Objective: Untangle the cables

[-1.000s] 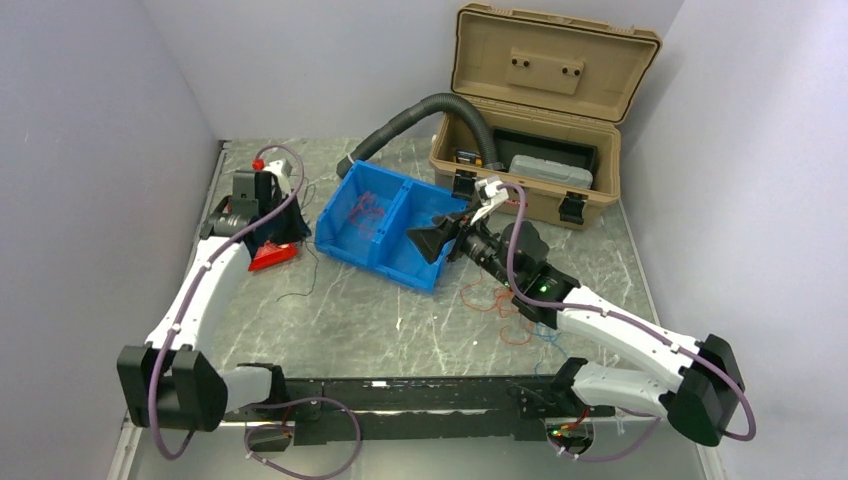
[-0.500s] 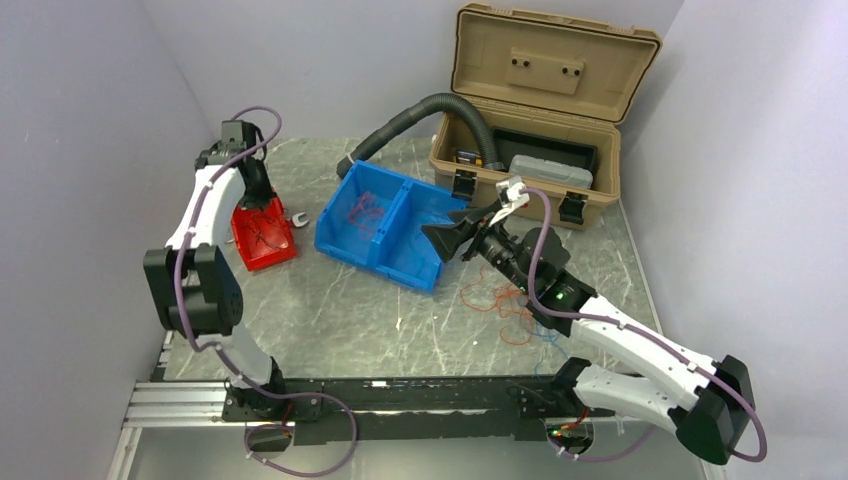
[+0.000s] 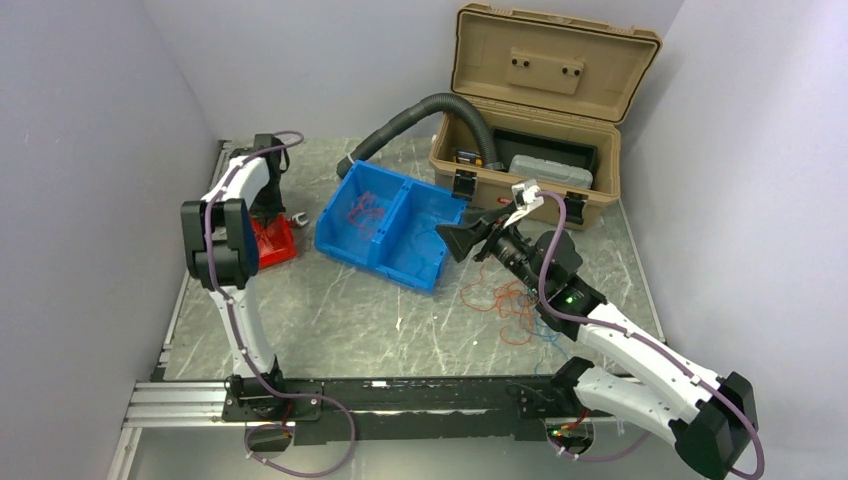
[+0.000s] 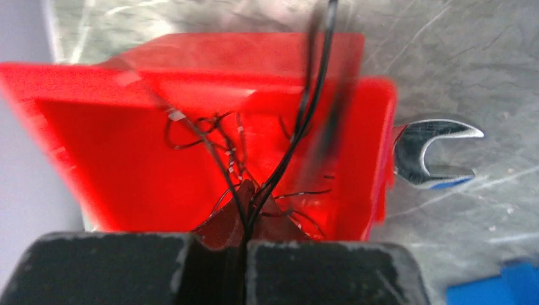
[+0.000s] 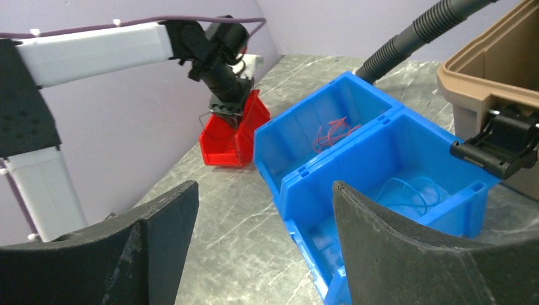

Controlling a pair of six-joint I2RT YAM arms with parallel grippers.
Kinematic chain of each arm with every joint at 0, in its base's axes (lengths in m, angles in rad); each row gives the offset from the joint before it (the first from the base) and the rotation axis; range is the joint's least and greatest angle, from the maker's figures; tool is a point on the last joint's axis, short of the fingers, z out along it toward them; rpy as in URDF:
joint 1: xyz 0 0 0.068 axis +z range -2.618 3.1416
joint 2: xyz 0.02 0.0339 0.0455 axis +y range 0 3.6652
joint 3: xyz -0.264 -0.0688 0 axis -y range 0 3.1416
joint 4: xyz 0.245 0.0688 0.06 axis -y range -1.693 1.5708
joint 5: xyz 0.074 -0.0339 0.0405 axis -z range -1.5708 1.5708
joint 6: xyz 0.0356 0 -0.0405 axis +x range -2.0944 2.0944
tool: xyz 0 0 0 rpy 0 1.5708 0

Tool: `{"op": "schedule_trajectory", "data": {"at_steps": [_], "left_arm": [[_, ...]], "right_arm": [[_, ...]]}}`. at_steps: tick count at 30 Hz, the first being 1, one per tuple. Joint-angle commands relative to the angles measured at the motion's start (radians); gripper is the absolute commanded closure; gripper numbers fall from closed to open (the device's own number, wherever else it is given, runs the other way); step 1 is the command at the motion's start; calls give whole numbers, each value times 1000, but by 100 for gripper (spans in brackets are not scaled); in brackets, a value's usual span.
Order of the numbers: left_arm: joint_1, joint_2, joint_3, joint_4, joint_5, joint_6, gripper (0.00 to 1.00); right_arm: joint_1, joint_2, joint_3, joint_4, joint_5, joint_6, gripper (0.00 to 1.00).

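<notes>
My left gripper [image 3: 268, 214] hangs over a small red bin [image 3: 272, 243] at the far left. In the left wrist view it [image 4: 245, 244] is shut on a few black cables [image 4: 281, 170] that run up out of the red bin [image 4: 121, 159]; more black cables lie inside. My right gripper [image 3: 462, 240] is open and empty above the blue bin [image 3: 400, 262]. The right wrist view shows its wide-apart jaws [image 5: 264, 187], red cables [image 5: 334, 130] in the far compartment and blue cables [image 5: 407, 190] in the near one. A tangle of red and blue cables [image 3: 508, 302] lies on the table under my right arm.
An open tan toolbox [image 3: 540, 130] stands at the back right, with a thick grey hose [image 3: 420, 112] curving from it to the blue bin. A steel wrench [image 4: 432, 152] lies beside the red bin. Purple walls close in left, right and behind.
My left arm has moved down and to the left, with its gripper now hanging straight down over the red bin. My right gripper has drifted slightly right and up, still open.
</notes>
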Motion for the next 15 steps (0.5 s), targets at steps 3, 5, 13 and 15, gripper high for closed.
{"op": "schedule_trajectory", "data": {"at_steps": [3, 5, 13, 15], "left_arm": [[-22, 115, 51, 27, 100, -20, 100], [-19, 122, 60, 14, 128, -18, 100], [-43, -118, 38, -5, 75, -19, 49], [-42, -154, 50, -32, 80, -17, 44]], "right_arm": [[-14, -15, -3, 42, -53, 35, 21], [-15, -26, -8, 36, -44, 26, 21], [-25, -13, -5, 38, -59, 28, 21], [-25, -4, -1, 39, -69, 30, 21]]}}
